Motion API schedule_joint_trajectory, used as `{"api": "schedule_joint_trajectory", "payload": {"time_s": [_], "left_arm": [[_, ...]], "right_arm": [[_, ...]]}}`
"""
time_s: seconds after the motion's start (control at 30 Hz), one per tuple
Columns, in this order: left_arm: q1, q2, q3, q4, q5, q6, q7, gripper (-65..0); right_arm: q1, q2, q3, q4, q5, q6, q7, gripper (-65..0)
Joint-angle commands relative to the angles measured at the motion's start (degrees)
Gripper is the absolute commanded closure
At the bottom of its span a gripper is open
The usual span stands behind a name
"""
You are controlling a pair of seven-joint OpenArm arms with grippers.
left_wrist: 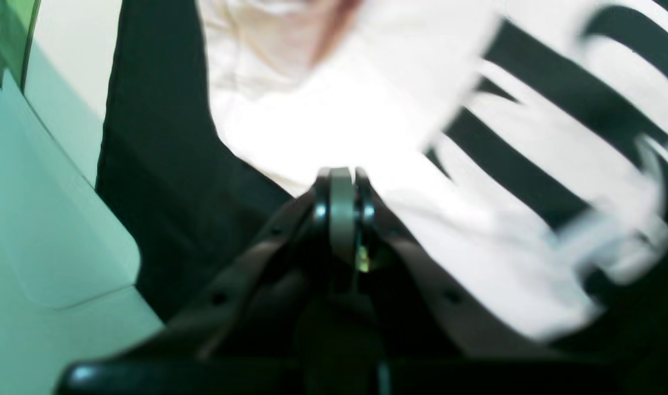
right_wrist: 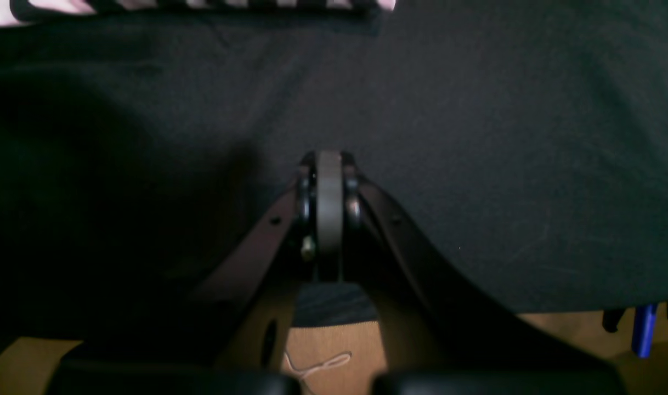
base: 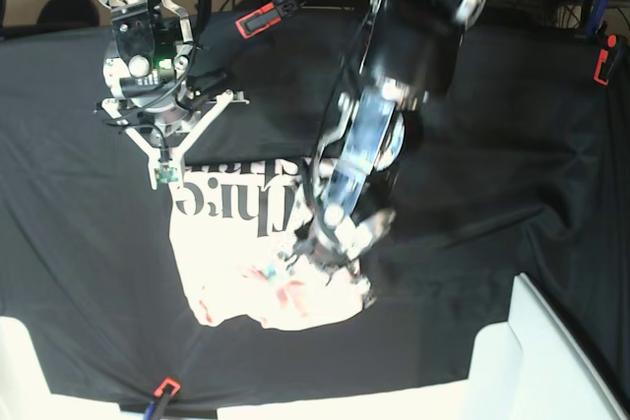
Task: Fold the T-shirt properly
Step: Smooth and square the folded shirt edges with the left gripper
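In the base view, at about 10 o'clock, the right gripper (base: pixel 165 176) hangs with its tip just at the upper left corner of the T-shirt (base: pixel 246 277). Its own wrist view shows the jaws pressed fully together with nothing between them, over the black cloth (right_wrist: pixel 476 164); only a thin strip of the shirt's lettering edge shows at that view's 12 o'clock, apart from the fingertips.

The pale pink T-shirt lies near the centre of the base view, slightly toward 7 o'clock, on the black cloth (base: pixel 79 272). It is printed side up: black serif lettering (base: pixel 236 206) runs along its far edge, and small orange-red print (base: pixel 281 287) sits lower down. The near hem toward 6 o'clock is rumpled and uneven.

Just right of centre, the left gripper (base: pixel 325 243) reaches down onto the shirt's right edge. Its wrist view, blurred, shows the jaws closed tight together, tip at the border between pale fabric and black cloth; whether any fabric is pinched there I cannot tell.

At 7 o'clock an orange-red clamp (base: pixel 164 388) holds the cloth edge; another (base: pixel 264 17) sits at 12 o'clock, a third (base: pixel 604 64) at 2 o'clock.
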Motion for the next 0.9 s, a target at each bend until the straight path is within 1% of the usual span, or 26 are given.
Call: {"api": "schedule_joint_trajectory", "payload": {"time_s": [0.0,0.2,0.27,0.33,0.43,0.53,0.6,0.67,0.73,0.8,0.87], "left_arm": [[-2.8,0.9,0.1,-2.2,-0.3,0.4,-1.2,0.0],[-12.2,0.9,0.0,-18.2,-0.4,0.5,-8.1,0.0],[-14.9,0.9,0.0,-22.8,-1.0,2.2,-10.2,0.0],[-17.6,0.9,0.0,-26.8,-4.2,4.3,-12.0,0.0],[-22.3,0.9,0.2,-34.2,-13.1,7.0,-16.3,0.0],[-26.7,0.9,0.8,-42.1,-21.2,8.4,-22.7,0.0],[-28.6,0.9,0.8,-46.9,-23.7,8.8,-27.5,0.0],[-30.0,0.9,0.8,-50.7,-24.5,8.8,-32.4,0.0],[-30.3,0.9,0.7,-52.2,-24.4,8.9,-36.1,0.0],[-31.1,0.9,0.8,-52.4,-24.4,10.1,-38.8,0.0],[-31.8,0.9,0.8,-52.6,-24.4,10.6,-40.3,0.0]], "right_arm": [[0.4,-0.2,0.0,1.0,-0.2,0.0,0.9,0.0],[0.4,-0.2,0.0,1.0,-0.2,0.0,0.9,0.0],[0.4,-0.2,0.0,1.0,-0.2,0.0,0.9,0.0],[0.4,-0.2,0.0,1.0,-0.2,0.0,0.9,0.0],[0.4,-0.1,0.0,1.0,-0.2,0.0,0.9,0.0],[0.4,-0.1,0.0,1.0,-0.2,0.0,0.9,0.0],[0.4,-0.1,0.0,1.0,-0.2,0.0,0.9,0.0],[0.2,-0.1,0.0,1.0,-0.2,0.0,0.9,0.0],[0.2,-0.1,0.0,1.0,-0.2,0.0,0.9,0.0],[0.2,-0.1,0.0,1.0,-0.2,0.0,0.9,0.0],[0.2,-0.1,0.0,1.0,-0.2,0.0,0.9,0.0]]}}
